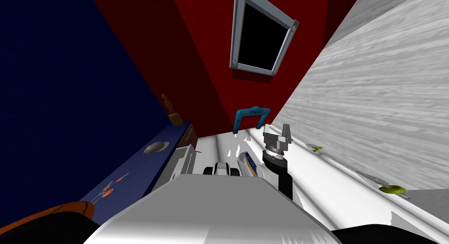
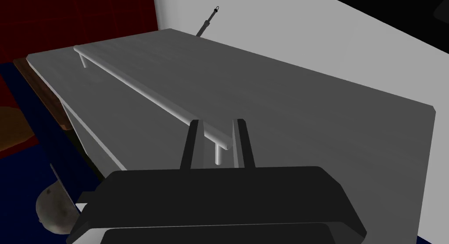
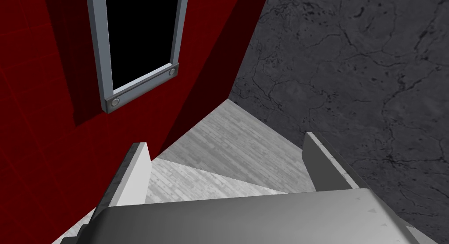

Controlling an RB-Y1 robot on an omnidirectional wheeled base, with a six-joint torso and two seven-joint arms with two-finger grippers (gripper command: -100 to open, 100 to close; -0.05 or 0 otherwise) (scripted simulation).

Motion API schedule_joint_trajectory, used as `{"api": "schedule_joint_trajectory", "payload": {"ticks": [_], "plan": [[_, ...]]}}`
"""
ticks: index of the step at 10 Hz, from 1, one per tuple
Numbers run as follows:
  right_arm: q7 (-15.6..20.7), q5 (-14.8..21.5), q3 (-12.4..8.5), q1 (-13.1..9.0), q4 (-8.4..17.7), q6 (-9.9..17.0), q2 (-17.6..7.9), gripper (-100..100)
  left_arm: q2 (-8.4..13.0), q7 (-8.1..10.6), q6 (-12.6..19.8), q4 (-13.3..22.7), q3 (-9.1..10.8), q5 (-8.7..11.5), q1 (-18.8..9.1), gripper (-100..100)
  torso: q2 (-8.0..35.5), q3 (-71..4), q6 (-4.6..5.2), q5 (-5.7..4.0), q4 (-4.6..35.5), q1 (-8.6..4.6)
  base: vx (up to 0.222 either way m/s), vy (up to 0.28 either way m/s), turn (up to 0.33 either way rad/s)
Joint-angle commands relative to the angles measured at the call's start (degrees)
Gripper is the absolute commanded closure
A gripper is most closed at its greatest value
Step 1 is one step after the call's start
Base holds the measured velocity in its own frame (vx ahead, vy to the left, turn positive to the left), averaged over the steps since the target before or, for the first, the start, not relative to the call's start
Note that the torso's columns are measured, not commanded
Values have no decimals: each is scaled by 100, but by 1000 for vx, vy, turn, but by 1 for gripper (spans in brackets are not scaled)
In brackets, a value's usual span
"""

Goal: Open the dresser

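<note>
1. Plainly, the dresser (image 2: 307,123) showed a grey front; its inside was hidden.
2. Lettering on a blue bracket (image 1: 251,116) was too small to read.
3. The left gripper (image 2: 217,123) had its jaws clamped on the handle (image 2: 144,90), near the bar's end post.
4. The right gripper (image 1: 277,134) stood off to the right, jaws wide apart.
</note>
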Motion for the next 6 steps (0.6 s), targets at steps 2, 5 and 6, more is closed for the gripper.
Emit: {"api": "schedule_joint_trajectory", "payload": {"ticks": [2, 5, 6], "plan": [[0, 0, -2, 0, 0, 0, -2, 0, 94, 255, 47, -597, -64, -156, 556, -100, 24, -3, -12, -6, 0, 47, 32, 16, -22], [0, 0, -2, 0, 1, 0, -2, 0, 165, 446, 82, -1045, -112, -273, 972, -100, 20, -2, -11, -14, -1, -10, 29, 26, -18], [0, 0, -2, 0, 0, 0, -2, 0, 189, 509, 93, -1194, -128, -312, 1111, -100, 17, -4, -11, -16, -2, -17, 33, -1, -16]]}}
